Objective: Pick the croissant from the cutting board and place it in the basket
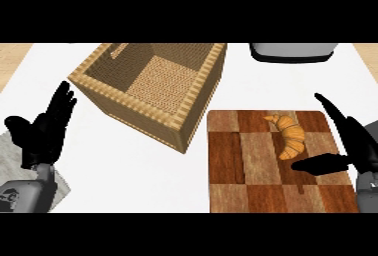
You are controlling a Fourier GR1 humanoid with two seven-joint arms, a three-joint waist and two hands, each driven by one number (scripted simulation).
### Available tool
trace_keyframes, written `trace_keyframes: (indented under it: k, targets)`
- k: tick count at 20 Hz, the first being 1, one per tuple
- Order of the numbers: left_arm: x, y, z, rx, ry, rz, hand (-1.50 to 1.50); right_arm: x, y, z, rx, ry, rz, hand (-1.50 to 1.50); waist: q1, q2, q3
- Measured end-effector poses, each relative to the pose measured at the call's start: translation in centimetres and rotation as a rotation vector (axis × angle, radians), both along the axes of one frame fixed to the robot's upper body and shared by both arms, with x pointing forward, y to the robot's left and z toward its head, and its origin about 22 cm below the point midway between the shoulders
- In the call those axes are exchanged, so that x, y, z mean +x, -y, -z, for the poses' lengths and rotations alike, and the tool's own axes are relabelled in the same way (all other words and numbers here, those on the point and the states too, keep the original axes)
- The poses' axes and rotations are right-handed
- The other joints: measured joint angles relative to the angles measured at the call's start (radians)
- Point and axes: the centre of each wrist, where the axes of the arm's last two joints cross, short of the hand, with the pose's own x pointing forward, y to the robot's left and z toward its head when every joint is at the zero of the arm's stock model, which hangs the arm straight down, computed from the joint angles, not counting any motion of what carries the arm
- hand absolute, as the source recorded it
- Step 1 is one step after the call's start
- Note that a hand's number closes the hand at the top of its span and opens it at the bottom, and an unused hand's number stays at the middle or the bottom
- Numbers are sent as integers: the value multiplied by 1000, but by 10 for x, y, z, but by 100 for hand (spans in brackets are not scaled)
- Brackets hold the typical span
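Left hand (43, 127) rests at the view's left edge, fingers straight and spread, pointing up, holding nothing, its grey forearm (28, 196) coming in from the lower edge. Beside it on the white table (133, 165) stands the woven basket (184, 107), tilted in the view, its inside bare. Right of the basket's near corner lies the wooden cutting board (251, 170), a checked pattern of light and dark wood. Near the board's far right part lies the croissant (290, 137), curved and golden. Right hand (353, 145) hovers at the board's right edge, fingers straight and thumb stretched out toward the croissant's near end, just beside it. A grey object (291, 51) sits at the table's far edge.
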Motion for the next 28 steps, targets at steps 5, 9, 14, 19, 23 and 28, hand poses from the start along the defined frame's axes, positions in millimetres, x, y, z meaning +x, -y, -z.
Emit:
trace_keyframes:
  k: [5,9,14,19,23,28]
  targets:
    - [3,2,-5,4,0,0,0,8,-6,9,-4,-14,2,-150,0,0,0]
    - [2,-11,-1,1,1,6,0,11,-4,15,-40,-34,13,-150,1,0,0]
    - [4,-6,0,0,1,1,0,18,-2,30,-70,-49,24,-150,1,1,0]
    - [9,2,-5,7,8,-2,0,24,0,37,-76,-58,21,-150,0,1,0]
    - [3,-2,0,8,6,-3,0,23,0,42,-80,-61,18,-150,1,0,0]
    - [7,-3,-7,4,4,-4,0,24,-5,57,-88,-76,12,-150,0,0,-1]
